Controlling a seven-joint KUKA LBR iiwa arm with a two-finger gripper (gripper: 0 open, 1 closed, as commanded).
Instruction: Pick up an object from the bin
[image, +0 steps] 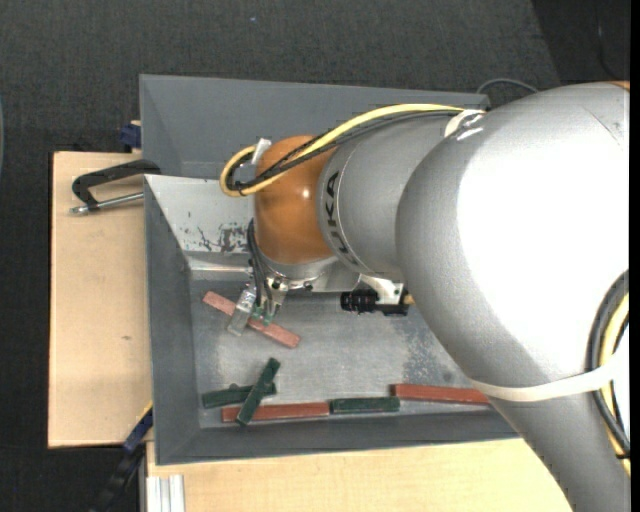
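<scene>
My gripper (251, 312) reaches down under the orange cover into the left half of the bin. It sits right on a pinkish-red flat stick (218, 302) that lies slanted on the bin floor, running from upper left to lower right (286, 338). A small green piece (263, 322) shows at the gripper's tip on that stick. The gripper hides the middle of the stick.
Along the bin's near wall lie two crossed dark green sticks (256, 385), a red-brown stick (290, 410), another dark green stick (365, 405) and a red stick (440, 395). A small black thing (372, 300) shows under the arm, which covers the bin's right half.
</scene>
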